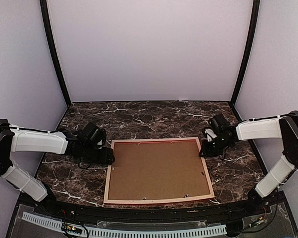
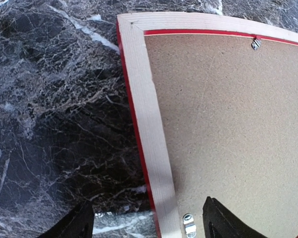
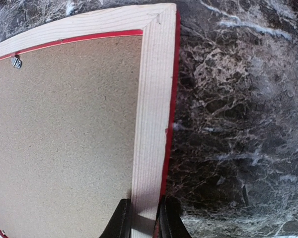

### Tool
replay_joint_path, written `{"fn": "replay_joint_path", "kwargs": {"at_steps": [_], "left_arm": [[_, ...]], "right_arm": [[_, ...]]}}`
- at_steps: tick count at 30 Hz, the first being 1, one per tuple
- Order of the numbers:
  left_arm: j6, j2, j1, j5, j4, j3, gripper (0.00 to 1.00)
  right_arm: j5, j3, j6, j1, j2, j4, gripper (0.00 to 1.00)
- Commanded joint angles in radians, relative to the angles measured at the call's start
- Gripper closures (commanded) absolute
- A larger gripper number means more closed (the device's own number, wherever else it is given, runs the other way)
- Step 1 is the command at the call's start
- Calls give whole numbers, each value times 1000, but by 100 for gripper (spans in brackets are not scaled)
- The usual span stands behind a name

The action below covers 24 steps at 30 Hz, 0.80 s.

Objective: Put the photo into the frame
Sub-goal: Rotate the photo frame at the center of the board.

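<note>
Right tool [image 3: 145, 218] pinches the right rail of the thin rectangular red-edged wooden frame [image 3: 151, 99]. Left tool [image 2: 149, 223] stands wide over its left rail.

Table [image 1: 154, 116]: dark marble pattern with white veining, surface bare on the far, left and right sides. Brown backing board [image 1: 156, 168]: lies flat at the middle of the table, fibre texture even, no marks seen. Small metal clip [image 2: 256, 44] at the board's far edge; a second metal tab [image 2: 188, 224] at its left edge. White walls [image 1: 149, 49] enclose three sides, with black poles [image 1: 53, 54] at the far corners. White slotted strip [image 1: 139, 232] runs along the near edge.
</note>
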Motion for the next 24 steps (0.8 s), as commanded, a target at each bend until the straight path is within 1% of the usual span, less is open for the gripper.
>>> {"fn": "replay_joint_path", "kwargs": {"at_steps": [1,2,4,9,11,14,18,24], "left_arm": [[44,-49,-4,60,-50,9,20],[50,-53,-4,73,-48,5,16],[55,-69,-4,120,-43,-13,14],[53,-91,-9,172,-25,-51,12],[49,-89,-14,190,-23,-55,14],[39,-73,-28,209,-30,-57,20],[29,-36,-49,197,-37,-51,25],[37,12,-59,179,-54,-24,36]], "right_arm": [[47,52,-40,-2,37,-8,96],[49,59,-42,-3,43,-8,97],[50,71,-40,-6,60,-4,97],[52,89,-30,-12,79,9,99],[47,93,-28,-13,86,13,99],[41,100,-29,-14,98,14,99],[31,103,-32,-14,110,17,99],[24,101,-36,-14,116,18,100]]}}
